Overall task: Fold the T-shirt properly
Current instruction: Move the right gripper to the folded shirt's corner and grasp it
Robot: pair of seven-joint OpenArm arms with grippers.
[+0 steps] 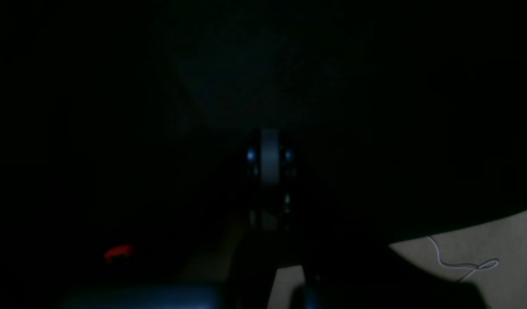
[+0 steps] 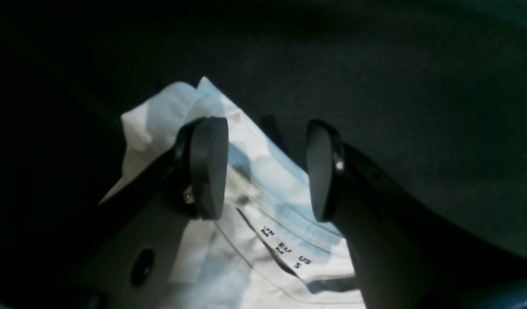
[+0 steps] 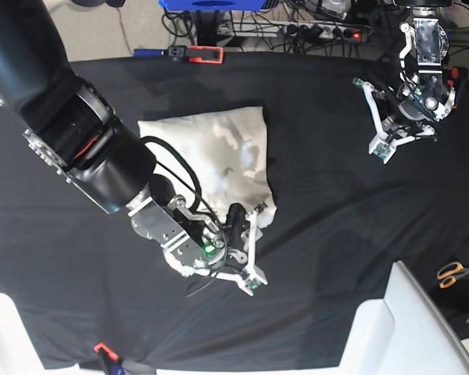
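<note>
Base view shows the folded T-shirt on the black table, the right gripper spread over its near right corner, gripping nothing, and the left gripper clenched empty far right.

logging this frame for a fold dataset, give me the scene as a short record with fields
garment: T-shirt, cream, folded into a compact bundle on the black table cover
printed mark: size print inside the collar, seen in the right wrist view
right gripper: open, jaws either side of the collar edge
left gripper: shut, away from the shirt at the far side
other: scissors at the table edge
</note>
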